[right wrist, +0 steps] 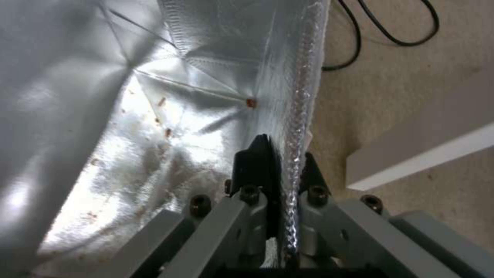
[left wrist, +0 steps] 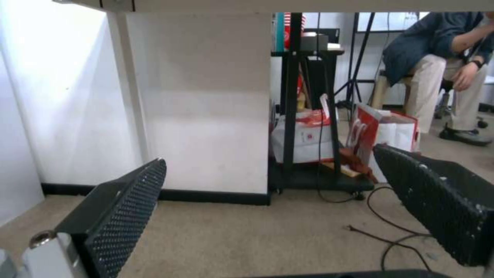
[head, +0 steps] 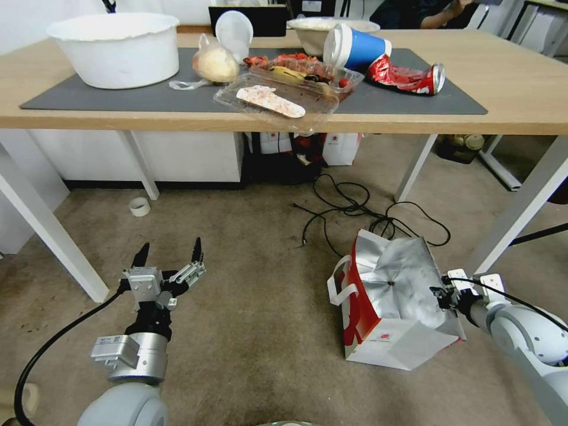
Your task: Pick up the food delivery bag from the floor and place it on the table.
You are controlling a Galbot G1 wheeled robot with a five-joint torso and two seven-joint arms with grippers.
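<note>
Starting on your left: the left end effector [head: 170,255] hovers low over the floor [head: 254,331], released, its two dark fingers [left wrist: 123,208] spread wide with nothing between them. It sits near the counter's front-left leg [head: 50,234], well apart from the bag, so read it as parked, out of the way of the lift.

Moving across, black cables [head: 355,207] trail over the carpet under the counter's front edge, just beyond the bag. They look close enough to snag a corner if you drag rather than lift.

Now the food delivery bag [head: 384,331]. It rests on the floor before the counter's front-right leg, tipped back with its mouth gaping, silver lining up, red side panel and white strap handles [head: 342,290] facing your left. The bottom is touching the carpet, so the lift hasn't begun.

On the right, your right end effector [head: 442,294] is clenched on the bag's rim. From the wrist, the fingers [right wrist: 257,162] pinch the woven edge seam of the foil wall. That seam is probably the stiffest bit, which would explain choosing it over the floppy handles.

Up top, the counter [head: 520,89] is crowded along its mat: white basin [head: 115,50], food tray [head: 284,94], blue cup [head: 355,47], crushed red can [head: 408,77]. The bare wood toward the right edge looks like your landing spot.
</note>
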